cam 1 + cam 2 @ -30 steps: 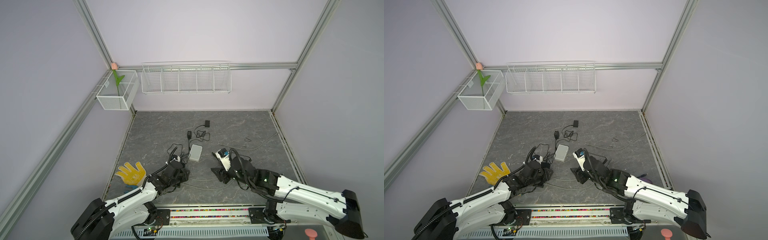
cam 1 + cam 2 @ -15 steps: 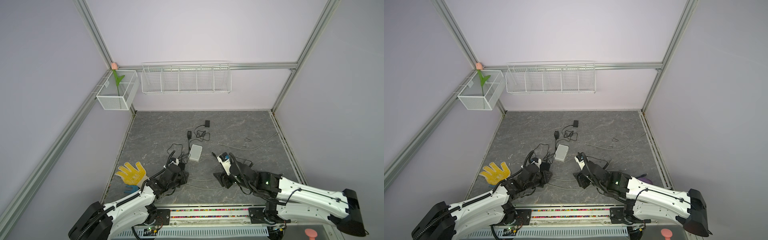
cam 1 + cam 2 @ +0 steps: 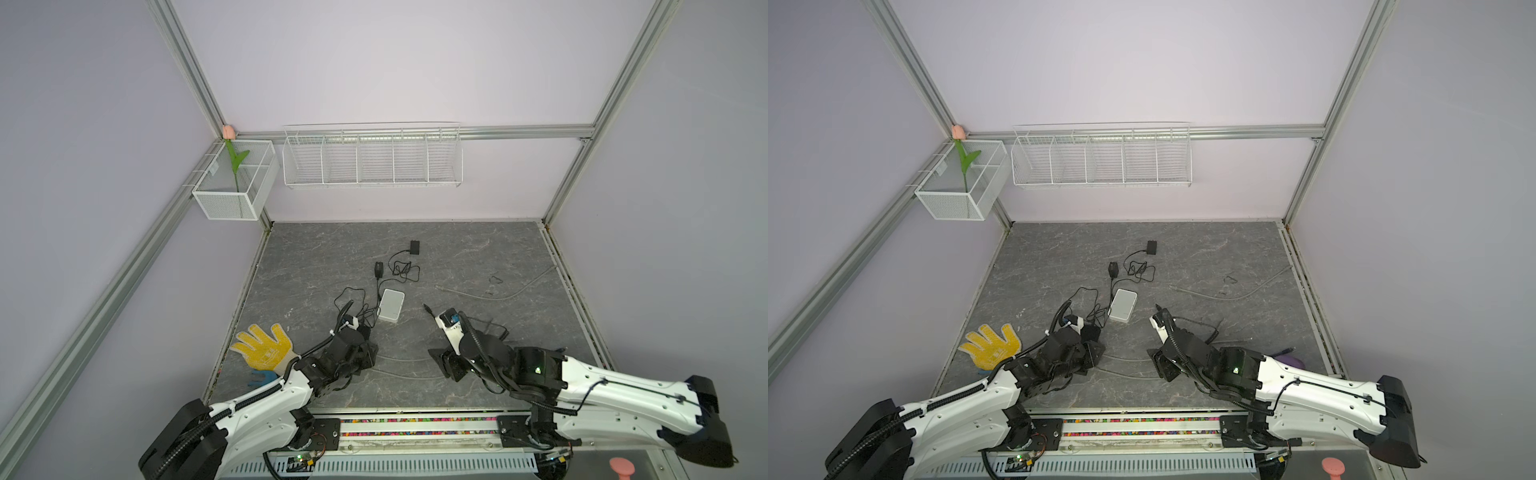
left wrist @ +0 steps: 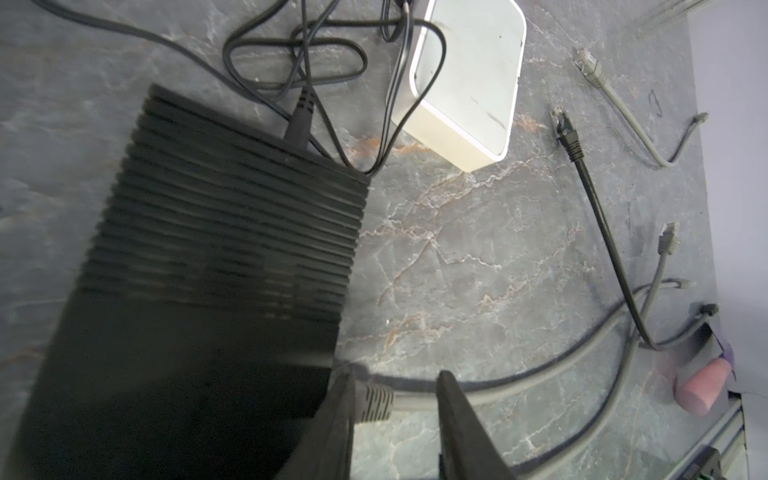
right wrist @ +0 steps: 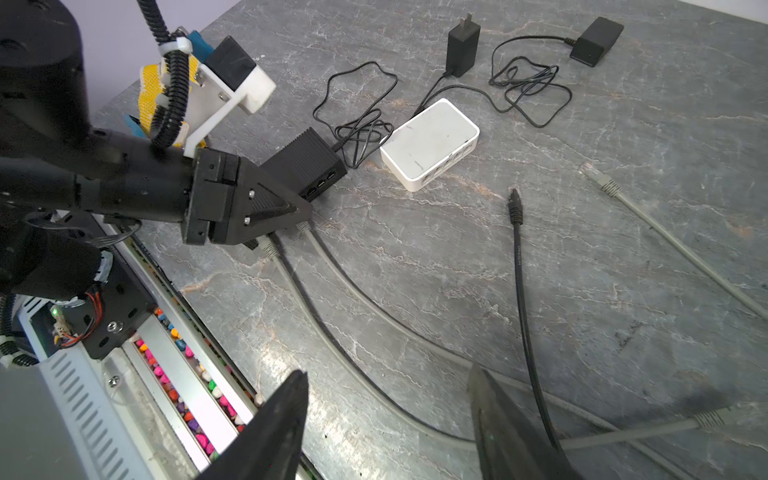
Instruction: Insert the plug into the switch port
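Note:
A black ribbed switch (image 4: pixel 216 257) lies near the front left, its row of ports (image 5: pixel 321 183) facing right. My left gripper (image 4: pixel 395 399) is open at its side. A grey plug's boot (image 4: pixel 376 402) lies between the jaws, touching one finger (image 4: pixel 343 415); the plug's tip is hidden at the switch's edge. In both top views that gripper (image 3: pixel 368 353) (image 3: pixel 1094 357) sits just in front of the switch (image 3: pixel 363 331). My right gripper (image 5: pixel 387 374) (image 3: pixel 442 361) is open and holds nothing, above a grey cable (image 5: pixel 374 386) on the floor.
A white box with ports (image 3: pixel 391 305) (image 5: pixel 430 143) lies behind the black switch. A loose black plug (image 5: pixel 514 205) and grey plugs (image 5: pixel 600 178) (image 5: pixel 710 417) trail cables over the right floor. Black power adapters (image 3: pixel 379 269) (image 3: pixel 414 247) and tangled wires lie further back. A yellow glove (image 3: pixel 266 349) lies at the left edge.
My right arm has drawn back from the white box toward the front edge. The left gripper has stayed by the black switch, shifting only slightly.

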Available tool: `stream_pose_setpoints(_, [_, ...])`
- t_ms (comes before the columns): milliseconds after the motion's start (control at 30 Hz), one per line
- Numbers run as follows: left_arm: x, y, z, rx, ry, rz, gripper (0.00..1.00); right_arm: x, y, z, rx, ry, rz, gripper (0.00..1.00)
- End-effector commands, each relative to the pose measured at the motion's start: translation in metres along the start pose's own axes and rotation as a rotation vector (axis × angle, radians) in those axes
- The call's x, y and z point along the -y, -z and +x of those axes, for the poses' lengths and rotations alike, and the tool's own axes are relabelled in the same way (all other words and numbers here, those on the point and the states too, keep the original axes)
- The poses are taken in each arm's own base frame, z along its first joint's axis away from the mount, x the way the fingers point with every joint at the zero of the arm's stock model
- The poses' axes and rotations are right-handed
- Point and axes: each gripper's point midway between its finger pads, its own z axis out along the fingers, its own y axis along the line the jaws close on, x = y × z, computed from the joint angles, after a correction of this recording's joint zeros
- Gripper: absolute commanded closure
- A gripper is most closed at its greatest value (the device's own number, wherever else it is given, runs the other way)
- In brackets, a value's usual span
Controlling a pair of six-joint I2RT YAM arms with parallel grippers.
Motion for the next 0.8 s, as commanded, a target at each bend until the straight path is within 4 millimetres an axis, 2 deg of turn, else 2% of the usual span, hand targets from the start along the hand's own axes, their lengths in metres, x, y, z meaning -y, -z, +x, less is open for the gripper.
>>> stream_pose_setpoints(0, [-0.017, -0.003, -0.006, 0.037, 0.003, -0.096, 0.66, 0.009, 0.014, -0.006, 0.035, -0.019, 0.028, 0.35])
stream_pose_setpoints(233, [-0.033, 0.006, -0.032, 0.100, 0.054, -0.139, 0.66, 0.026, 0.026, 0.000, 0.071, -0.014, 0.066, 0.34])
stream_pose_setpoints(467, [-0.052, 0.017, -0.063, 0.114, 0.085, -0.191, 0.67, 0.038, 0.034, -0.012, 0.122, 0.022, 0.133, 0.21])
stream_pose_setpoints(567, [-0.047, 0.026, -0.082, 0.134, 0.088, -0.189, 0.67, 0.042, 0.039, -0.018, 0.143, 0.019, 0.152, 0.16])
stream_pose_setpoints(667, [-0.031, 0.035, -0.099, 0.170, 0.077, -0.152, 0.66, 0.044, 0.043, -0.024, 0.178, 0.011, 0.154, 0.09])
stream_pose_setpoints(733, [-0.022, 0.040, -0.109, 0.204, 0.064, -0.125, 0.53, 0.044, 0.044, -0.028, 0.199, 0.004, 0.150, 0.03])
stream_pose_setpoints(767, [-0.018, 0.044, -0.115, 0.227, 0.061, -0.119, 0.42, 0.043, 0.044, -0.030, 0.208, 0.006, 0.141, 0.00])
